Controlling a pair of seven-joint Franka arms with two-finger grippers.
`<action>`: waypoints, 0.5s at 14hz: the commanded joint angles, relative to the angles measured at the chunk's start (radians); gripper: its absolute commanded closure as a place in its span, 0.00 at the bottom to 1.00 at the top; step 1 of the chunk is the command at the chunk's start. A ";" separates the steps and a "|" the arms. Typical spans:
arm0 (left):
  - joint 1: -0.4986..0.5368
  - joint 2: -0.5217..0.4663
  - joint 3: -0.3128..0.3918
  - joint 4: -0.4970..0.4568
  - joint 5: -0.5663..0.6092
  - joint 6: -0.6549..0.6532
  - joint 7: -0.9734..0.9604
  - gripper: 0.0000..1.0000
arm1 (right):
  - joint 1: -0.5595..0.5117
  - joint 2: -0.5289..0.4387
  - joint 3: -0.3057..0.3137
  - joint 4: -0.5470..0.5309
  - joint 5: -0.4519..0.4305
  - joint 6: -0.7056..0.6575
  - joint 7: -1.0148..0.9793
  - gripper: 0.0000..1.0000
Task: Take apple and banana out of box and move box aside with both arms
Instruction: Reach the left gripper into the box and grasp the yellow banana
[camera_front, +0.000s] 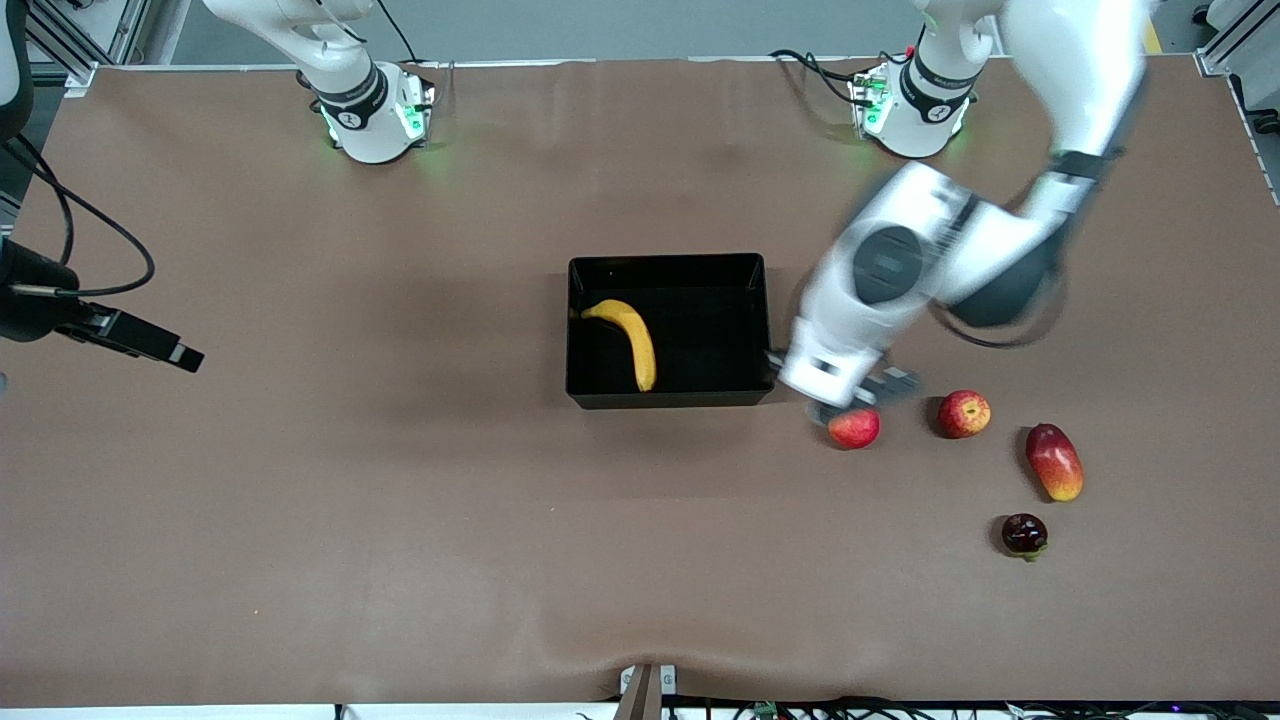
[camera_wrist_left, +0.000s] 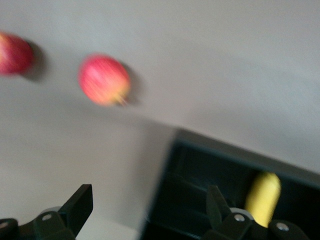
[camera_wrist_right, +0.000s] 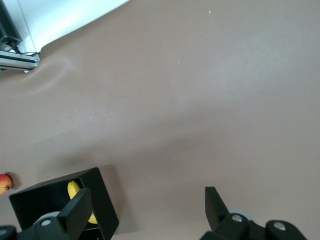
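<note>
The brown cloth-covered table (camera_front: 400, 500) is carrying a shallow glossy black plastic bin (camera_front: 668, 267), with the curved yellow banana (camera_front: 632, 340) lying inside. The left gripper (camera_front: 850, 395), jaws spread wide and empty, is hanging just beside the bin over a small round red apple (camera_front: 854, 428). A second red apple (camera_front: 964, 414) is sitting nearby. The right gripper (camera_wrist_right: 145, 210), also wide open, is waiting above bare table.

Mango (camera_front: 1054, 461) lying on my brown table (camera_front: 400, 500), toward the left arm's end. Dark purple fruit (camera_front: 1024, 534) sits near it, closer to the front camera, the two apart.
</note>
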 joint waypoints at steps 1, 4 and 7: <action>-0.124 0.048 0.004 0.011 0.059 0.028 -0.146 0.00 | 0.012 -0.007 0.002 0.006 0.002 -0.022 0.085 0.00; -0.230 0.160 0.015 0.003 0.116 0.217 -0.297 0.00 | 0.028 -0.006 0.002 0.006 0.005 -0.050 0.143 0.00; -0.279 0.277 0.016 0.003 0.272 0.357 -0.408 0.00 | 0.037 -0.001 0.001 0.008 0.008 -0.099 0.154 0.00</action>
